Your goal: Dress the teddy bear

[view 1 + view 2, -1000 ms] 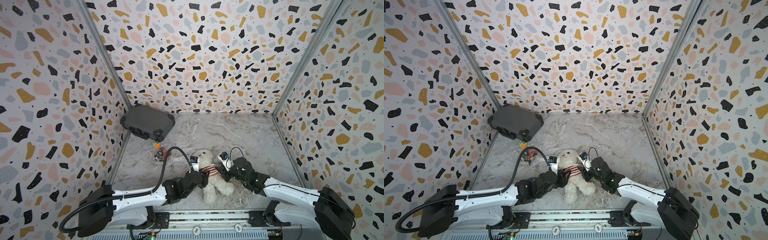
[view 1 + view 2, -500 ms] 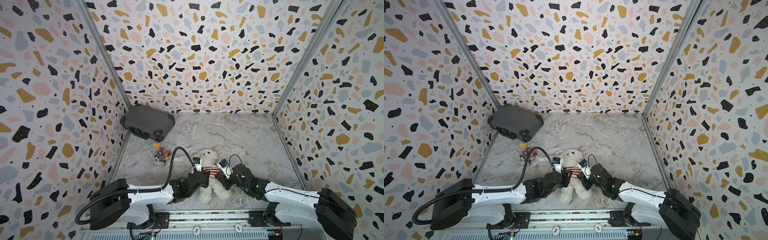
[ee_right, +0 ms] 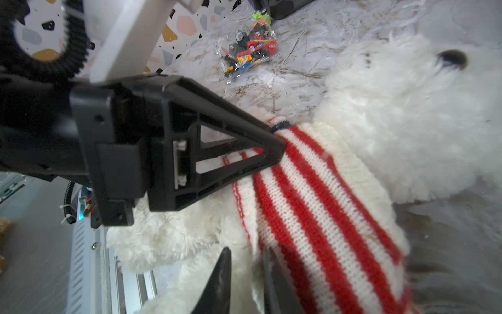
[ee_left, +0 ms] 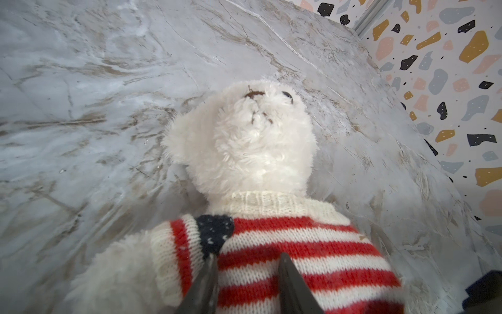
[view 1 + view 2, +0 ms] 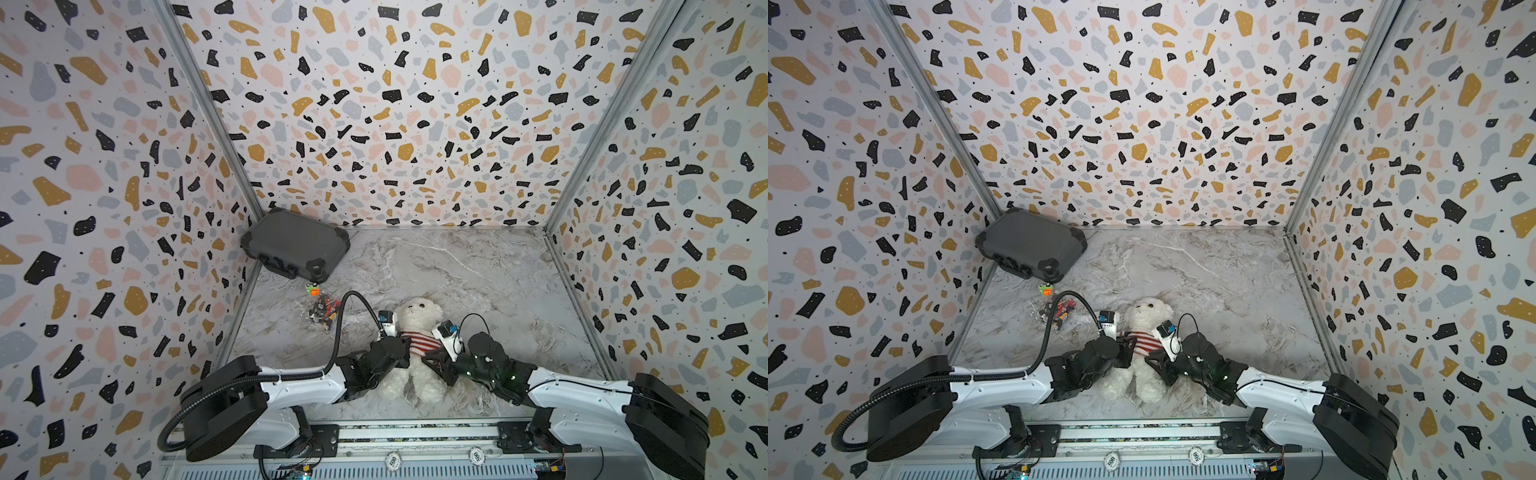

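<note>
The teddy bear (image 5: 417, 316) (image 5: 1148, 316) lies on its back on the marble table, head toward the back wall. A red-and-white striped sweater (image 5: 420, 345) (image 5: 1144, 343) (image 4: 298, 244) (image 3: 320, 206) covers its chest, and its legs are bare. My left gripper (image 5: 408, 352) (image 5: 1130, 348) (image 4: 248, 271) comes in from the left and is part open at the sweater's front near the navy patch. My right gripper (image 5: 431, 360) (image 5: 1153, 360) (image 3: 247, 269) comes in from the right, still slightly open around the sweater's lower edge.
A dark grey hard case (image 5: 297, 246) (image 5: 1032, 243) leans in the back left corner. A clear bag of small coloured bricks (image 5: 323, 311) (image 3: 248, 55) and an orange-green toy (image 5: 312, 289) lie left of the bear. Patterned walls close in three sides.
Both grippers have narrowed onto the sweater. The left arm has pushed in toward the bear, and the bear's head has shifted slightly to the right.
</note>
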Controlling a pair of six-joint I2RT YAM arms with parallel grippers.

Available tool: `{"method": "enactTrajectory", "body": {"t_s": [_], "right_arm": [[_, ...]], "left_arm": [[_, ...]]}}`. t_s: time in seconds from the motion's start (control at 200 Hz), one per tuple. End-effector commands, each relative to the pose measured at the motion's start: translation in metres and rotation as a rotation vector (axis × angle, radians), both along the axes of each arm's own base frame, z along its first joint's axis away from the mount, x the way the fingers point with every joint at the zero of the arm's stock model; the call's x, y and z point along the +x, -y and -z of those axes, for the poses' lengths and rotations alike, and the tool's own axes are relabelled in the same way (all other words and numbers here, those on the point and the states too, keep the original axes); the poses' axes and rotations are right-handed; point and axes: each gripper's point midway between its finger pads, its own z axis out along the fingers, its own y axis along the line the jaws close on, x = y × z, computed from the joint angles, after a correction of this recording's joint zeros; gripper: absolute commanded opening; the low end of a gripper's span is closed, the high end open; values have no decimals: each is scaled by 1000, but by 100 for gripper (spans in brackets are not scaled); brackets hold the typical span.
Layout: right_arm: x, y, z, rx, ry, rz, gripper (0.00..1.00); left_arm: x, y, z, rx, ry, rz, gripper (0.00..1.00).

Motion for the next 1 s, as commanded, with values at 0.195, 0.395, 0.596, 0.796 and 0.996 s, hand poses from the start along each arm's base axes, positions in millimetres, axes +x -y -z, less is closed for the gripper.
{"method": "enactTrajectory", "body": {"t_s": [0.195, 0.395, 0.596, 0.796, 0.996], "right_arm": [[38, 58, -10, 15, 39, 181, 24], [44, 76, 9, -23, 19, 225, 24], [44, 65, 11, -10, 8, 183, 25], [35, 42, 11, -4, 3, 117, 25], [23, 17, 2, 10, 15, 55, 24]], "left_arm": [[4, 6, 9, 62, 16, 47, 37], [6, 9, 14, 71, 5, 56, 35], [10, 10, 13, 87, 8, 56, 33], [14, 15, 0, 120, 25, 77, 37], [10, 18, -27, 98, 46, 109, 59]]}}
